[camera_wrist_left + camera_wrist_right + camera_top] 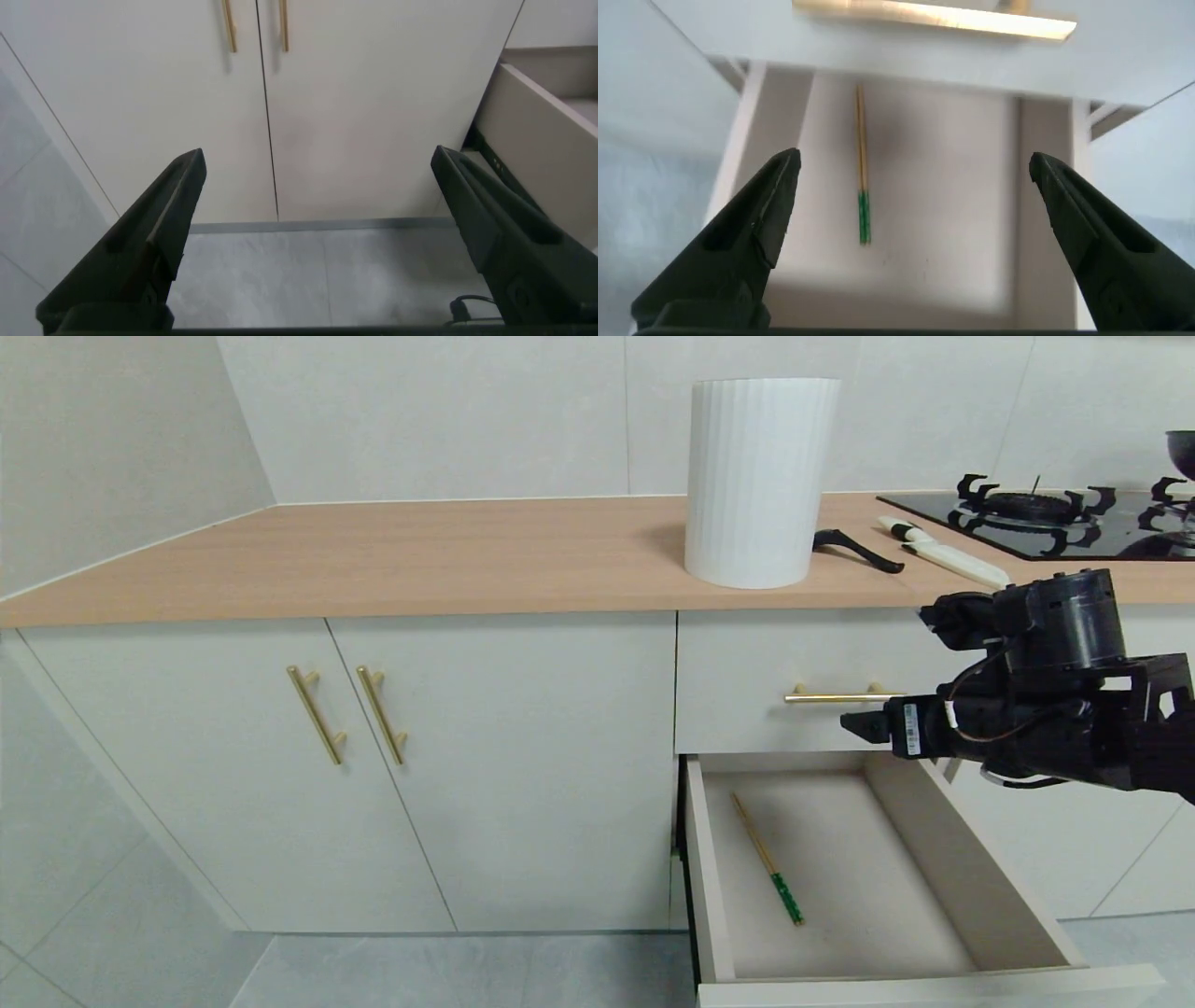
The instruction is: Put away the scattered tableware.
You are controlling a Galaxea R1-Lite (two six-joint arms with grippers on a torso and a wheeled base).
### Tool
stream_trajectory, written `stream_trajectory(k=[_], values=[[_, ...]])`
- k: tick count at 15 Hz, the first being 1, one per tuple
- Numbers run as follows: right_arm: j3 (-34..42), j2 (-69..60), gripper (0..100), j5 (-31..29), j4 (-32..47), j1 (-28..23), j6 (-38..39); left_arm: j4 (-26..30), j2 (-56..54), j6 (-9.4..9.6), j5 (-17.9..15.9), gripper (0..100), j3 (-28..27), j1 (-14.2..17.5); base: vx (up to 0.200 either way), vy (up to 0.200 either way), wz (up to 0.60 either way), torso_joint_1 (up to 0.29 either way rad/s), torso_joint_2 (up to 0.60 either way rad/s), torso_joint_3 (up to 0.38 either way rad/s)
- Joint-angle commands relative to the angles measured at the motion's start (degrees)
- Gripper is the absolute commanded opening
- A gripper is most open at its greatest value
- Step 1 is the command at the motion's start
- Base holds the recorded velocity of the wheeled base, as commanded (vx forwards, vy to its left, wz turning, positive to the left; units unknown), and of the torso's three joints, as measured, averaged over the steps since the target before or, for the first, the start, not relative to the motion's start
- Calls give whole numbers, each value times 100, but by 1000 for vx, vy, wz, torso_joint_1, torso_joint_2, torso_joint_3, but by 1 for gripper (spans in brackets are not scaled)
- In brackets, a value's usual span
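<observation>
A pair of chopsticks with green ends lies on the floor of the pulled-out lower drawer. My right gripper hangs above that drawer's back edge, just in front of the upper drawer's gold handle. In the right wrist view my right gripper is open and holds nothing, with the chopsticks below it in the drawer. On the counter lie a black-handled utensil and a white knife. My left gripper is open and empty, low before the cabinet doors.
A tall white ribbed container stands on the wooden counter. A black gas hob sits at the back right. Two cabinet doors with gold handles are shut on the left. The open drawer's side juts out beside my left gripper.
</observation>
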Motion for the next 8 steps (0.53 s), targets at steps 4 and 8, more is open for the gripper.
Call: stream_trajectory(k=[4,8], values=[[-1,-27,100,1,-4,-15,2,14,2,1,-6,100,2,0,0,0,0,123,-364,-300],[-18,-1,100,1,-4,-103,2,14,2,1,3,100,2,0,0,0,0,156,-487,-297]])
